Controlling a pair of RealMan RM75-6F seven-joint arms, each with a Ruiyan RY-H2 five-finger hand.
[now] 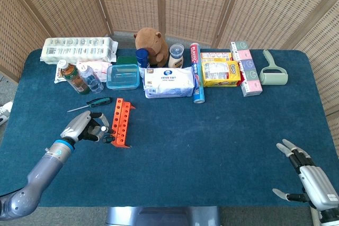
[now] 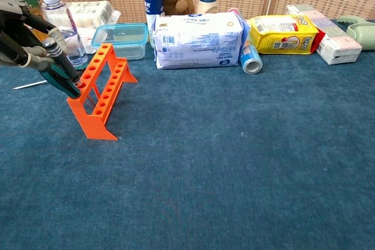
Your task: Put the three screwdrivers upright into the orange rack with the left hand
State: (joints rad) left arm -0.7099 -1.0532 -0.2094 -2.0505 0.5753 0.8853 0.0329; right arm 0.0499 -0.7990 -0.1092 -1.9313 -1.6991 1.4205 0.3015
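The orange rack [image 1: 121, 123] [image 2: 103, 89] stands left of centre on the blue table. Just left of it, my left hand [image 1: 79, 128] [image 2: 20, 39] grips a black-handled screwdriver [image 1: 100, 127] [image 2: 58, 58], tilted with its tip at the rack's top rail. A teal-handled screwdriver [image 2: 58, 80] [image 1: 108, 139] slants right under it against the rack's near end; I cannot tell whether it sits in a hole. Another screwdriver [image 1: 93, 102] lies flat behind the hand. My right hand [image 1: 310, 175] hovers open at the front right, holding nothing.
Behind the rack stand two bottles [image 1: 79, 78] and a clear blue box [image 1: 123, 75]. A tissue pack [image 2: 198, 39], a plush toy [image 1: 151, 43], a can [image 2: 251, 60] and snack boxes [image 1: 220, 72] line the back. A lint roller [image 1: 273, 72] lies far right.
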